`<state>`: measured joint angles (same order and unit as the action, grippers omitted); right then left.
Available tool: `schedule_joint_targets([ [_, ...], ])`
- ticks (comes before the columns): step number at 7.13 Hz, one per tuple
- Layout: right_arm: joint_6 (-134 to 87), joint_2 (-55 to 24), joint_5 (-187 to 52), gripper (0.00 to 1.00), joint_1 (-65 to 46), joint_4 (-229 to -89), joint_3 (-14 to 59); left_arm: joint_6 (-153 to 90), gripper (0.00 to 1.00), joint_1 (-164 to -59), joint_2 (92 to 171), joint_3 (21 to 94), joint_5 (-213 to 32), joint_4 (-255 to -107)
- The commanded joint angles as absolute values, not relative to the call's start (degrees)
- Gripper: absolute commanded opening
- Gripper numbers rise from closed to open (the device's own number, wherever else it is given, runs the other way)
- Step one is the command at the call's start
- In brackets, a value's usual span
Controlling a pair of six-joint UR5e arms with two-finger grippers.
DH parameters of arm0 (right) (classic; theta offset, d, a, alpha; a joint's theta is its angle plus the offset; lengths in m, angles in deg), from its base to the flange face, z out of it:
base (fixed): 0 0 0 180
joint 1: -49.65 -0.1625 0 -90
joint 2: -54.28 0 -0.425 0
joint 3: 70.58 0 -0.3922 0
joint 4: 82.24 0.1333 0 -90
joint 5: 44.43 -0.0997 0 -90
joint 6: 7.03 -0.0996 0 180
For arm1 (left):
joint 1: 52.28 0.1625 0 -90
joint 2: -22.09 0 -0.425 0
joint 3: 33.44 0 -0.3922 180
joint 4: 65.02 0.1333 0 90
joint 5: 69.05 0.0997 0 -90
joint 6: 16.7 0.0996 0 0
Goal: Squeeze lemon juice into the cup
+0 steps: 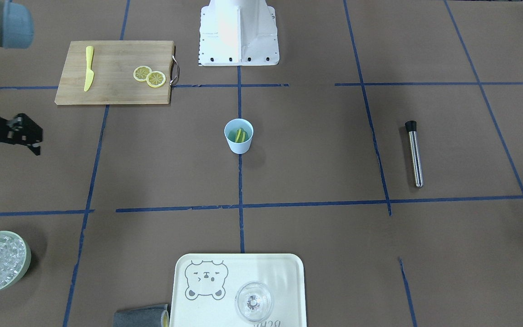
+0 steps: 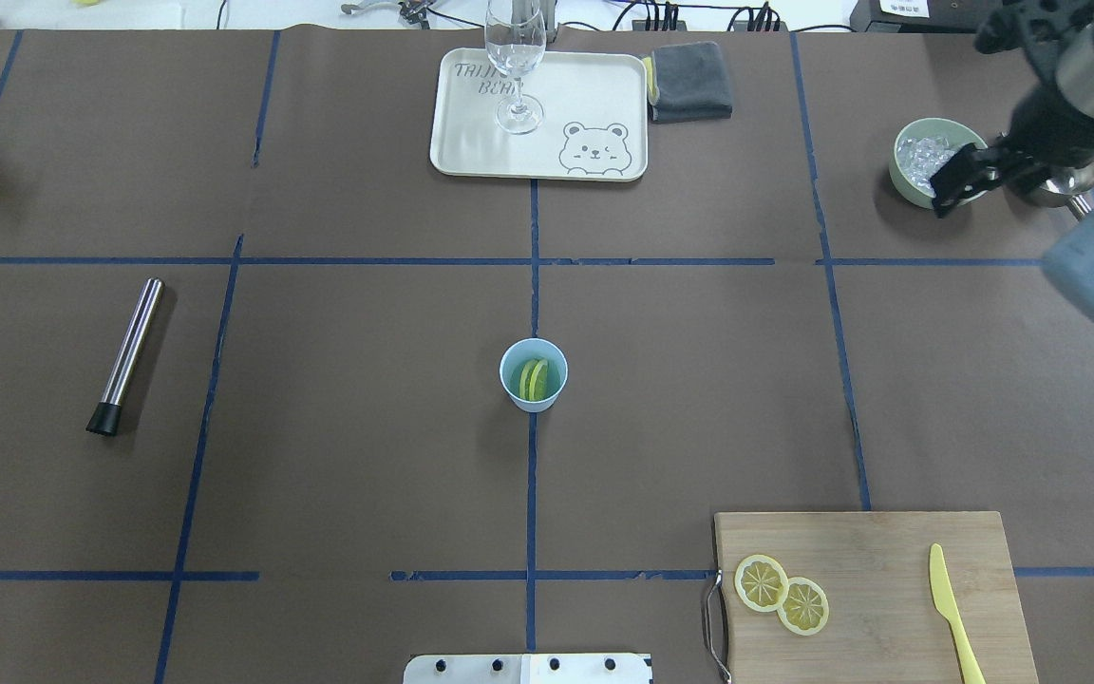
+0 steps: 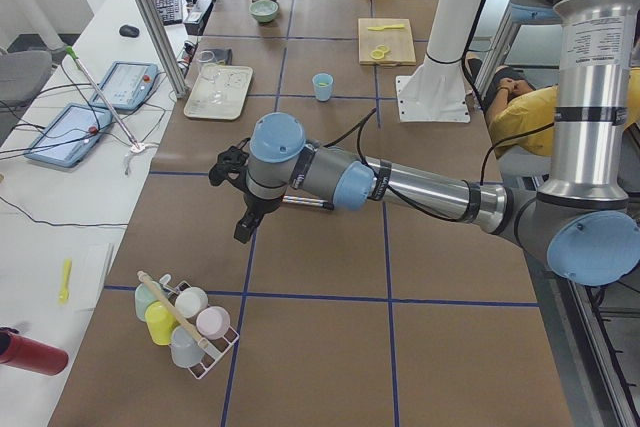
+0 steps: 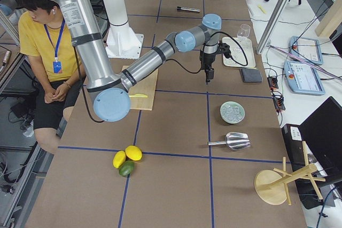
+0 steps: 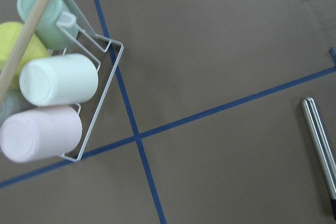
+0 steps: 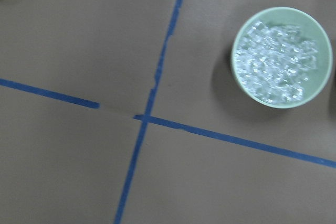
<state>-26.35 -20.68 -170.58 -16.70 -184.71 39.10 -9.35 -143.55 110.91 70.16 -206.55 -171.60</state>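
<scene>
The light-blue cup [image 1: 239, 138] [image 2: 533, 380] stands upright at the table's middle, on a blue tape line. Two lemon slices stand on edge inside it. Two more lemon slices [image 1: 149, 76] [image 2: 782, 594] lie overlapping on the wooden board. My right gripper [image 2: 953, 185] [image 1: 32, 141] hangs open and empty far from the cup, beside the ice bowl. My left gripper [image 3: 242, 232] shows only in the exterior left view, above the table near the cup rack; it is open.
The wooden cutting board [image 2: 875, 532] holds a yellow knife [image 2: 953, 617]. A pale-green bowl of ice [image 2: 908, 180] [image 6: 282, 56], a tray [image 2: 471, 142] with a clear glass [image 2: 515, 57], a grey cloth [image 2: 691, 81], a steel muddler [image 2: 126, 354] [image 5: 320, 145] and a wire rack of cups [image 5: 50, 82] are around.
</scene>
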Motion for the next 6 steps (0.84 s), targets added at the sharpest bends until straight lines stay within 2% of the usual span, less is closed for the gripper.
schedule_joint_targets([
  [1, -19.52, -31.80, -175.65, 1.00, -26.34, -184.80, 39.55, -20.46, 1.00, -143.51, 110.25, 68.34, -206.51, -191.94],
  [2, -19.42, -36.81, -175.39, 1.00, -28.37, -183.85, 39.55, -24.48, 1.00, -142.72, 109.99, 68.25, -206.60, -195.15],
  [4, -16.72, -41.50, -175.65, 1.00, -33.73, -183.49, 39.64, -26.87, 1.00, -131.19, 109.98, 68.95, -208.86, -194.75],
  [6, -11.34, -43.98, -175.39, 1.00, -36.56, -183.57, 39.46, -43.27, 1.00, -121.32, 110.25, 69.48, -202.26, -196.06],
])
